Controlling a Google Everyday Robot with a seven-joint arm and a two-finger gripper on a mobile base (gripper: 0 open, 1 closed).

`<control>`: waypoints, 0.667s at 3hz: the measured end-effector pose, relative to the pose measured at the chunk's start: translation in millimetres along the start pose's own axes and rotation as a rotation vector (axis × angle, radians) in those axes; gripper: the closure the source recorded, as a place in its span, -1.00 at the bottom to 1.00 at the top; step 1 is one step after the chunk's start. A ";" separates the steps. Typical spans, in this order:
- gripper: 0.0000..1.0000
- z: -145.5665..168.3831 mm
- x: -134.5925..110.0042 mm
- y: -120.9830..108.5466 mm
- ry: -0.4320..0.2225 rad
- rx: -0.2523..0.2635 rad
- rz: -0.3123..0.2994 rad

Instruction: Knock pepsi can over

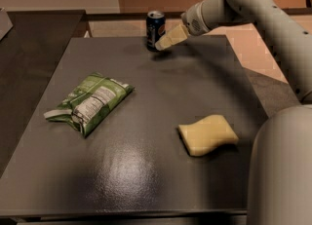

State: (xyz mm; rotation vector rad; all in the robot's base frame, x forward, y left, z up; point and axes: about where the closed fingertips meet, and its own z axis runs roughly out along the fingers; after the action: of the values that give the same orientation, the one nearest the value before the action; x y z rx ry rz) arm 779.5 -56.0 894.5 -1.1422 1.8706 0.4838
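Observation:
The pepsi can (pixel 155 29) is dark navy blue with a silver top. It stands upright at the far edge of the dark table (pixel 146 180). My gripper (pixel 161 46) reaches in from the right on a white arm. Its cream-coloured fingertips are in front of the can's lower right side, not yet touching it.
A green crinkled snack bag (pixel 90 102) lies at the table's left middle. A yellow sponge (pixel 207 134) lies at the right front. The robot's white body (pixel 282 170) fills the lower right corner. Another dark surface (pixel 34 48) adjoins on the left.

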 end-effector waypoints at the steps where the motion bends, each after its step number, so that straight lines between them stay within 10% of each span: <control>1: -1.00 15.8 -3.4 -10.5 -0.017 -0.008 0.009; 2: -1.00 26.4 -8.7 -17.8 -0.032 -0.016 0.009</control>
State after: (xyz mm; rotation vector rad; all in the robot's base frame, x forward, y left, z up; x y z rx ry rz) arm 809.0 -42.2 889.1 -1.1303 1.8477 0.5198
